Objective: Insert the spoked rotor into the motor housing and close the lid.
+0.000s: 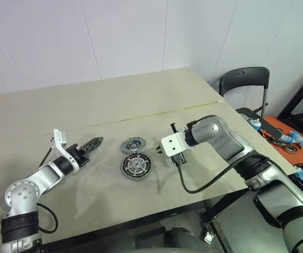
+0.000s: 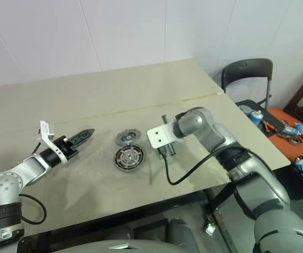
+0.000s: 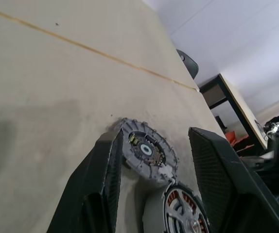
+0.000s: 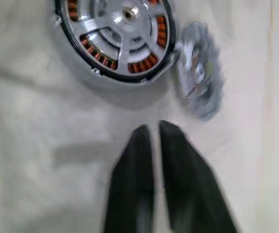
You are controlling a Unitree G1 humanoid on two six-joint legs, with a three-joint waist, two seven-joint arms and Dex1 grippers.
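– From the head view, what lies on the bench [image 1: 141, 95]?
– The motor housing [image 1: 136, 166] with the spoked rotor [image 4: 122, 24] inside, the lid [image 1: 132, 144] touching it.
– And the wrist views?
– The left gripper [image 3: 154, 194] is half open and empty; the right gripper [image 4: 151, 133] is nearly closed and empty. A chair [image 1: 244, 84] stands beyond.

desk [image 1: 114, 105]: matt beige, smooth | housing [image 1: 136, 166]: shiny silver metal, copper windings | lid [image 1: 132, 144]: dull grey ribbed metal

A beige table [image 1: 114, 100] crossed by a thin seam [image 1: 157, 112], before a white wall [image 1: 88, 37]; past the arms' right side, a black chair [image 1: 245, 80] and an orange surface [image 1: 294, 145] strewn with small blue-and-white items [image 1: 301, 139].
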